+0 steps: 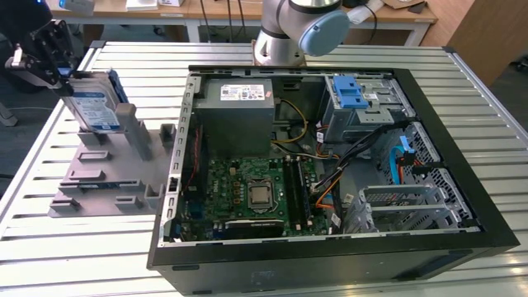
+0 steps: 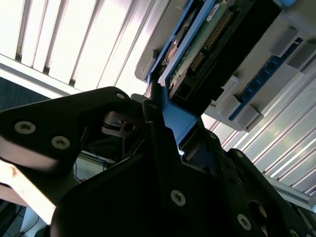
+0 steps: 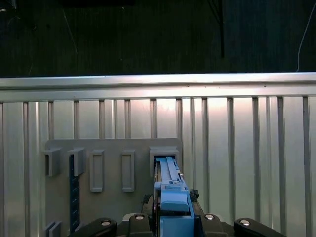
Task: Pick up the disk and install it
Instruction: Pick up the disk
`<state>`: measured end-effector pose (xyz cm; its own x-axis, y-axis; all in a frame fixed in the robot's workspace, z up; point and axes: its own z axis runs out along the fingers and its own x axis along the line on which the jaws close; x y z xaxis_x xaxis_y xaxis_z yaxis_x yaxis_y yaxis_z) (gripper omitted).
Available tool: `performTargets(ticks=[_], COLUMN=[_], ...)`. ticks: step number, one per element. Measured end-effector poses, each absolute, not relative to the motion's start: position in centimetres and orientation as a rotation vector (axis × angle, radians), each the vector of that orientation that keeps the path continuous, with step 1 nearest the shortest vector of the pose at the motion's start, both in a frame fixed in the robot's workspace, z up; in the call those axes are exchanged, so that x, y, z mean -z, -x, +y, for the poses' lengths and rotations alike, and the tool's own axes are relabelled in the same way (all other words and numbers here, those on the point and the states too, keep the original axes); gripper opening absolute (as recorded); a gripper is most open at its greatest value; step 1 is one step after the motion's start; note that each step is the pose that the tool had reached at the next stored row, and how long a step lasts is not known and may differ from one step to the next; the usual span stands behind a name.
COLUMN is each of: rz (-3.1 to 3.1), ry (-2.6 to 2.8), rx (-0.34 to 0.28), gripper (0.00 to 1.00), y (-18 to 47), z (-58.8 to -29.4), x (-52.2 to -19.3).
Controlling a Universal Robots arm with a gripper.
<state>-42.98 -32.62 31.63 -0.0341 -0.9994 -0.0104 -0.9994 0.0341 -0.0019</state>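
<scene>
Bench: silver slatted metal top, glare along the slats | Rear: wooden desks on white legs, cables hanging below | Exterior view's right: wooden panel | Floor: dark, beyond the bench edge

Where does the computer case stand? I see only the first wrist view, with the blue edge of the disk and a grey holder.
Observer: In the exterior view the computer case lies open on the table, to the exterior view's right of the grey holder and the disk.
Operator: Is the disk upright or flat?
Observer: Upright. It stands on edge at the holder, with its white label towards the exterior view.
Operator: Is it held?
Observer: Yes. In the second wrist view the gripper is closed on the disk's edge.
</scene>
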Motion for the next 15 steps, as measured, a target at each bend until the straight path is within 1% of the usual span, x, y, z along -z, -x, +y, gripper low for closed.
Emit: performTargets(ticks=[15], rz=[2.253], ry=[2.177], rx=[-0.009], gripper=[0.37], y=[43.0], z=[-32.6], x=[-33.1])
